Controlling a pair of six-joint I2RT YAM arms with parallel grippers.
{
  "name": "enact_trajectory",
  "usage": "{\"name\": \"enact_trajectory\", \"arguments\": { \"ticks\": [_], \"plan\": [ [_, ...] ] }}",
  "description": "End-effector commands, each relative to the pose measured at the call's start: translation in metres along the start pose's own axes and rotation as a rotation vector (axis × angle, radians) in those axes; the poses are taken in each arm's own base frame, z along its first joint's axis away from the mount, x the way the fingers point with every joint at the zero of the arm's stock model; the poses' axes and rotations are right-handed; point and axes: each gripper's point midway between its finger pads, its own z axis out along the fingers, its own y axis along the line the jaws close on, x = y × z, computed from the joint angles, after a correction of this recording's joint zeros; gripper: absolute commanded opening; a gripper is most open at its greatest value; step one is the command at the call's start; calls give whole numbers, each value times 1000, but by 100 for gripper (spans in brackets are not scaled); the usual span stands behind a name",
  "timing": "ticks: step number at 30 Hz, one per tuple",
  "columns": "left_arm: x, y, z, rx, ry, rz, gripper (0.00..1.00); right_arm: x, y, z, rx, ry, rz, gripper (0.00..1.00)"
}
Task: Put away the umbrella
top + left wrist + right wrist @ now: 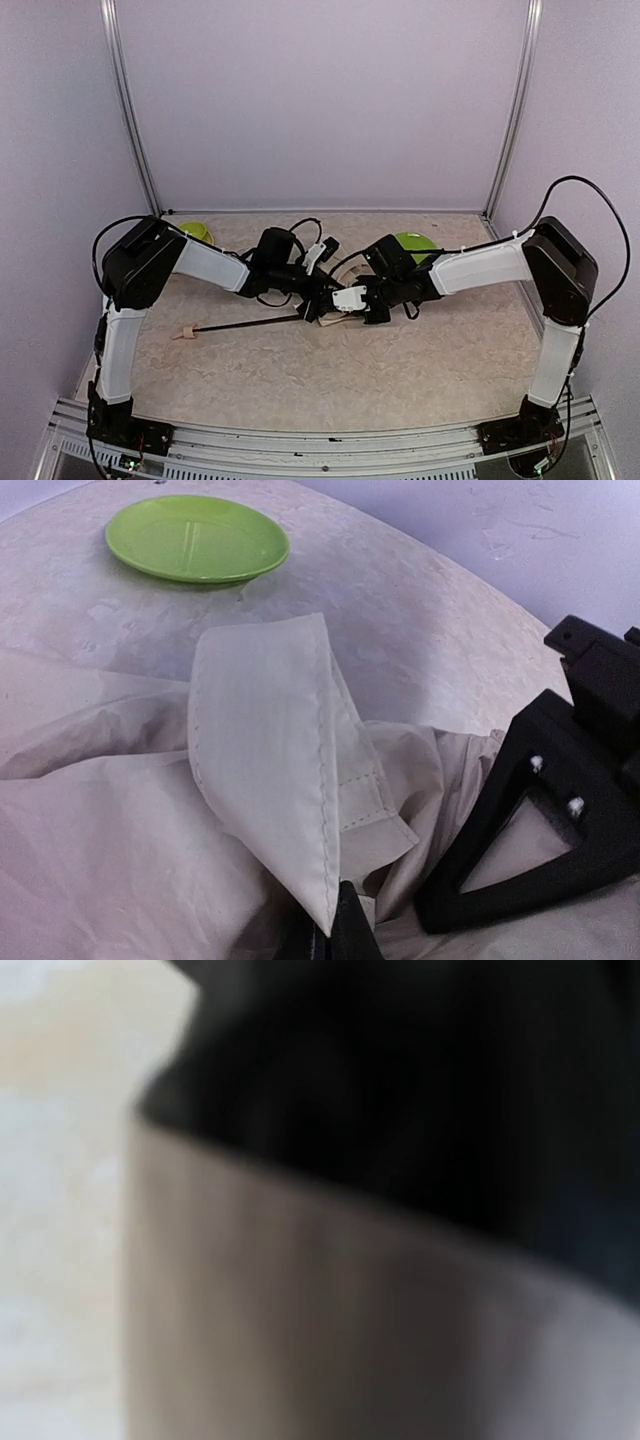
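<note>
umbrella (270, 780) fabric between clenched left fingers (352, 940), green plate (197, 538) beyond; right fingers (500, 780) unclear

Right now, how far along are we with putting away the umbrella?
Done: the umbrella canopy looks collapsed and bunched. In hand: the left claw pinches a fabric flap; the right claw has just closed on the umbrella. Left: the shaft lies extended, nothing stowed.
</note>
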Motion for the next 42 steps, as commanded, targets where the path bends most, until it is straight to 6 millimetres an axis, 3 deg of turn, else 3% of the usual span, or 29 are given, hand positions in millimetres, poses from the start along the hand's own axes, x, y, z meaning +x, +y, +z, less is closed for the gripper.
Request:
{"name": "enact_trajectory", "arguments": {
  "ticks": [1,2,5,8,11,12,14,16,19,21,23,27,31,36,40,42],
  "plan": [
    [-82,19,-32,-78,-177,87,2,-32,13,-48,-41,-137,-43,7],
    [-86,18,-34,-71,-180,89,7,-41,9,-59,-30,-174,-51,5],
    [-104,12,-47,-60,-205,108,35,-58,0,-85,-15,-225,-62,0],
    [-133,9,-76,-51,-268,141,53,-64,-3,-106,-25,-233,-57,0],
    [-158,24,-113,-105,-340,180,70,-72,-8,-130,-31,-273,-41,0],
    [-158,35,-120,-131,-339,194,73,-77,-12,-140,-25,-298,-34,0],
    [-145,60,-124,-174,-302,204,74,-87,-26,-164,10,-349,-16,0],
    [-124,62,-116,-112,-238,216,75,-94,-41,-188,54,-403,1,0],
    [-103,20,-114,58,-267,303,80,-99,-61,-220,129,-473,8,0],
    [-105,-21,-123,128,-361,421,83,-100,-67,-231,156,-492,5,0],
    [-108,-53,-119,176,-395,498,86,-102,-75,-238,177,-509,17,0],
    [-93,-70,-88,148,-334,524,88,-111,-85,-250,168,-580,56,0],
    [-87,-76,-89,170,-417,451,88,-112,-85,-253,171,-602,57,0],
    [-81,-68,-106,131,-453,421,87,-108,-79,-259,163,-592,46,0],
    [-97,-53,-151,164,-578,380,87,-116,-51,-283,71,-708,-16,0],
    [-111,-58,-169,185,-638,441,90,-115,-46,-283,42,-699,-15,0]
  ]
}}
